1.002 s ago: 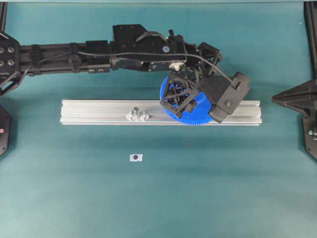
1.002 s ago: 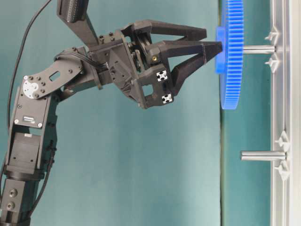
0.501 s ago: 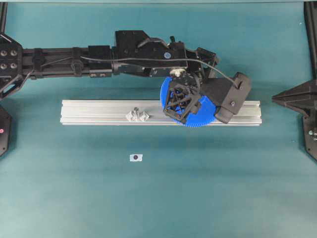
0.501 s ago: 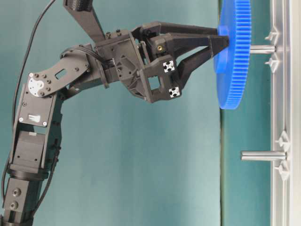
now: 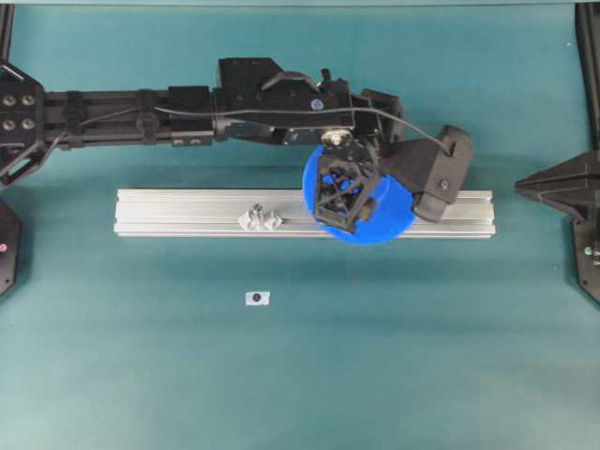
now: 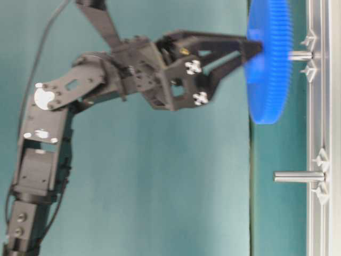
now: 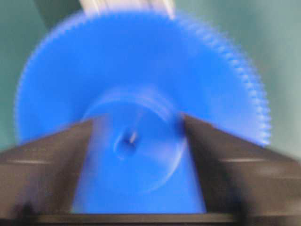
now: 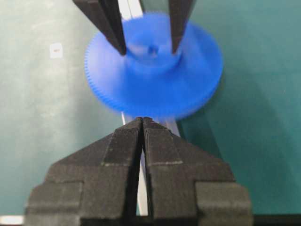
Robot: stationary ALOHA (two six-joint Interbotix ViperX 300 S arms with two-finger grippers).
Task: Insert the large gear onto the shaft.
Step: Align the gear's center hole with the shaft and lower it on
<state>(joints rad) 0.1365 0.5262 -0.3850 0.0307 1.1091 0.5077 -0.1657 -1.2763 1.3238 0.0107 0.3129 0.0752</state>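
The large gear (image 6: pixel 269 61) has slid lower down the shaft (image 6: pixel 300 55); the left claw (image 6: pixel 254 47) now straddles its hub, apparently loosened.

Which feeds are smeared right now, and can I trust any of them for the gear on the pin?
Left wrist view: the big flat blue toothed plastic gear is heavily motion-blurred, teeth smeared. Table-level view: gear and left gripper soft, though the slim grey metal shaft beyond reads clearly. Right wrist view: gear rim blurred, the shut right gripper sharp. Overhead view: sharpest, but the gripper hides the hub.
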